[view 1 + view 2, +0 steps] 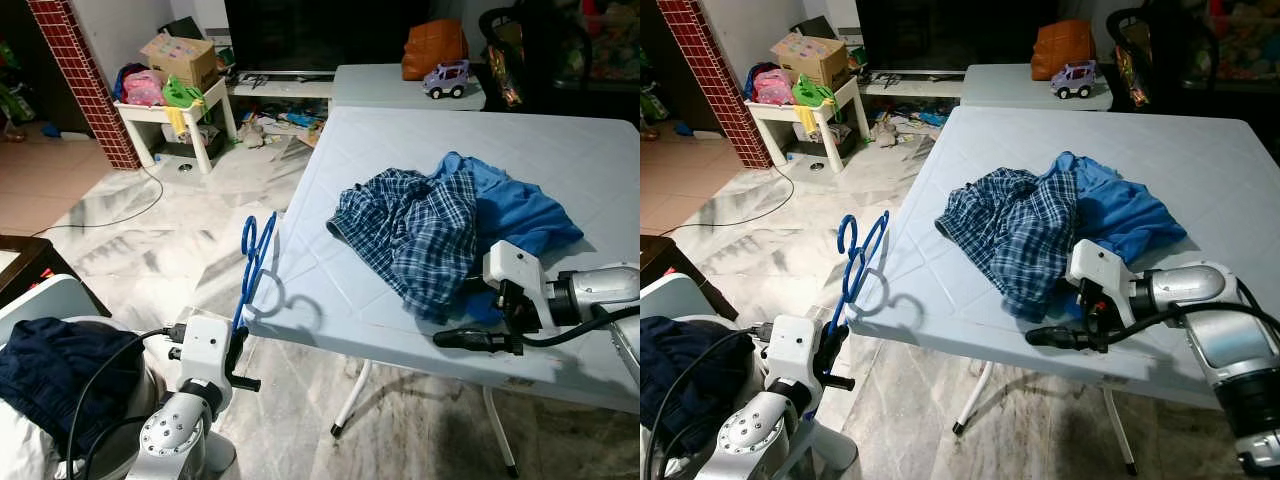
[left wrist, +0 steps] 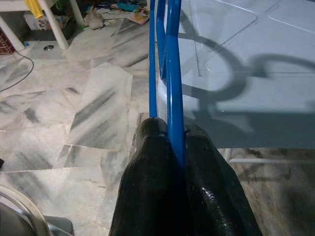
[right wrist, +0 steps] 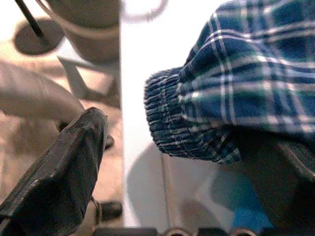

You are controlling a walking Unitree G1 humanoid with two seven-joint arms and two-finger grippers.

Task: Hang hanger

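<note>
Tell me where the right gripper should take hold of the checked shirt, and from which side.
Grip the ribbed hem of the checked shirt that hangs nearest the table's front edge. Come in low from the robot's side, where the open right gripper already sits: that edge is bunched and thick, so probably easy to pinch.

Blue hanger (image 1: 256,255), navy-and-white plaid shirt (image 1: 415,235), pale blue table (image 1: 560,160).

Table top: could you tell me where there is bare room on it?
On the table, free patches: the far half beyond the clothes, and the strip along the left edge beside the blue hanger. Crowded: the near right, under the plaid shirt and right gripper.
</note>
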